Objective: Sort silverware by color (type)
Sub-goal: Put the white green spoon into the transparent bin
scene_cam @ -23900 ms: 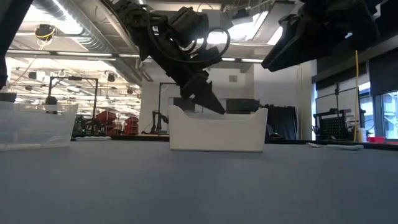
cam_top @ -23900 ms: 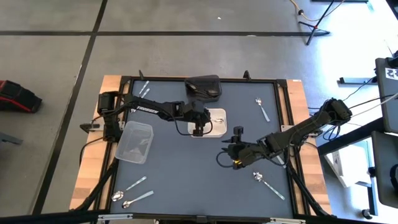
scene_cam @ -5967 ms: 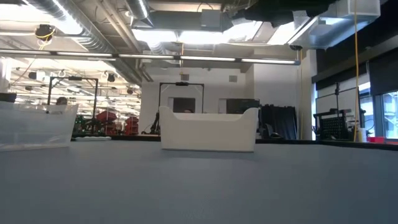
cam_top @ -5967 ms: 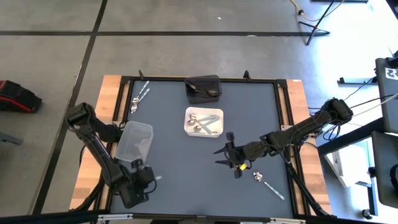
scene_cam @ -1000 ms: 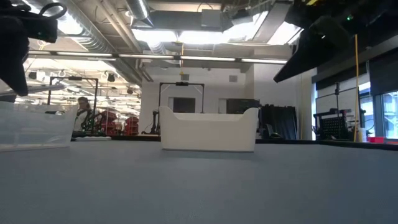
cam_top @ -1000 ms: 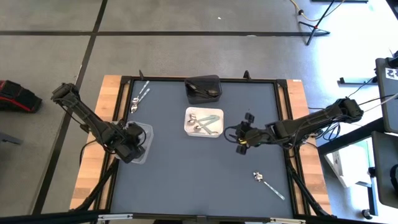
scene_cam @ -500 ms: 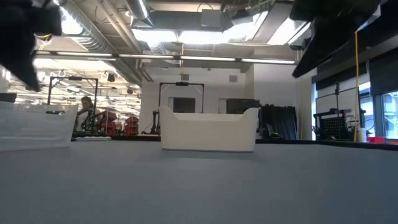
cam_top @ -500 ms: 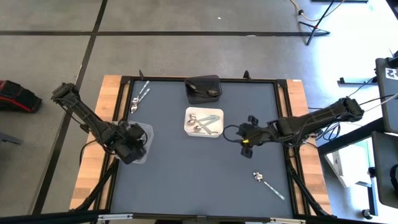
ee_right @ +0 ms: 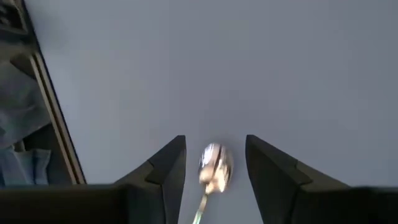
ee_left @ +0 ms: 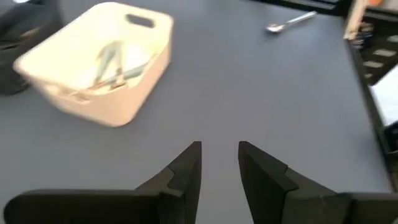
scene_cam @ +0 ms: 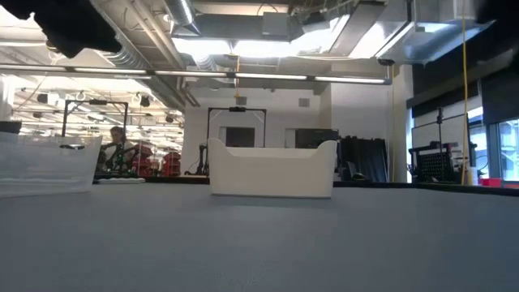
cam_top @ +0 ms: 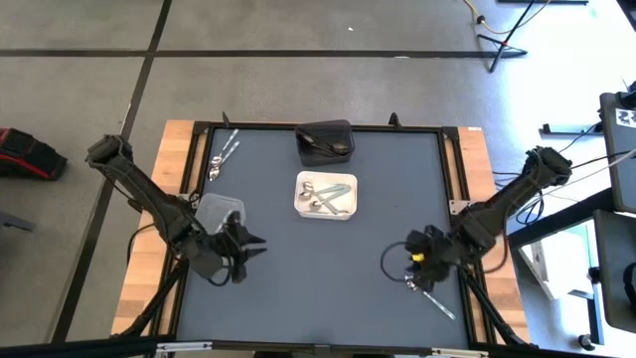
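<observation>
One silver spoon lies flat on the dark mat near the table's near right corner. My right gripper is over its bowl end, open; in the right wrist view the bowl shows between the two fingers, apart from both. My left gripper is open and empty, just right of the clear container, with its fingers pointing toward the table's right edge. The white tray holds several spoons. Two silver spoons lie at the far left corner.
A black container with dark spoons stands at the far edge. The white tray and the clear container show in the low view. The left wrist view shows the white tray and a spoon farther off. Bare mat lies between the arms.
My right gripper has gone from the mat's middle right toward the near edge and now stands over the lone silver spoon. My left gripper has gone from over the clear container toward the table's right and near edges and has turned; its fingers now point right.
</observation>
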`<state>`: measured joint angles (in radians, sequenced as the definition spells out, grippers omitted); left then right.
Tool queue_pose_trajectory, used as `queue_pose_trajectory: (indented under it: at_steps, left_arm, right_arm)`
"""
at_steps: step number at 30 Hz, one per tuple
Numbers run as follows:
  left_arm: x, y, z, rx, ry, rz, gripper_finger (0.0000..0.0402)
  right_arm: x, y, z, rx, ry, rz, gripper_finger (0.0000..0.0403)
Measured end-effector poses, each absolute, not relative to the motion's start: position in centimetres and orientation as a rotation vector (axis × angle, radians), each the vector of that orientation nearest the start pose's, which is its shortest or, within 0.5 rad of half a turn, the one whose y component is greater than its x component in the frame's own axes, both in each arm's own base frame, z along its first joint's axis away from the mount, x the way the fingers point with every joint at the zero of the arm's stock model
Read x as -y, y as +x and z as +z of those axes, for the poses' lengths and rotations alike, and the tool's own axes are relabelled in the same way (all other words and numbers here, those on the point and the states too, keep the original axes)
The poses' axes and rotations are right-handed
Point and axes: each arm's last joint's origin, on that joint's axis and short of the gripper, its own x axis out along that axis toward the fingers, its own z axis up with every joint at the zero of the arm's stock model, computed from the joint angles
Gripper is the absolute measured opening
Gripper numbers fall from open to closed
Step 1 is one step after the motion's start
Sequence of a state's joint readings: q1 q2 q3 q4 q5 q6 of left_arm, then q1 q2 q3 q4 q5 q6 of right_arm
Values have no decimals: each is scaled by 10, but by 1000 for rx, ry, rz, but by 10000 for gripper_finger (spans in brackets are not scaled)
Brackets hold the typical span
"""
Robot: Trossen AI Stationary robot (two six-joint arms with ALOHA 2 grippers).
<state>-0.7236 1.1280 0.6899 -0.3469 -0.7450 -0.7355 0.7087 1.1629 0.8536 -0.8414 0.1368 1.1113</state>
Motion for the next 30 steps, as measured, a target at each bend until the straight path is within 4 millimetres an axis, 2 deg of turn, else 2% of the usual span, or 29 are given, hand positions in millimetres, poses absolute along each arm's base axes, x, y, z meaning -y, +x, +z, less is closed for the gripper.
queue_pose_trajectory:
  at_steps: [3, 8, 14, 22, 25, 30]
  left_arm:
    - [140, 188, 222, -509, -211, 207, 101]
    - [155, 203, 206, -528, -249, 144, 101]
    - [168, 211, 192, -526, -262, 114, 101]
    - [177, 213, 187, -502, -286, 86, 101]
    - [178, 214, 189, -480, -302, 86, 101]
    - [176, 217, 192, -431, -284, 124, 101]
  right_arm:
    - [-147, 149, 231, -1221, 528, -140, 156]
    - [-174, 135, 203, -1350, 535, -179, 156]
    - [-205, 120, 176, -1480, 542, -223, 156]
    - [-218, 113, 150, -1587, 514, -328, 152]
    - [-220, 115, 146, -1596, 492, -304, 125]
    - [-221, 116, 147, -1568, 405, -220, 22]
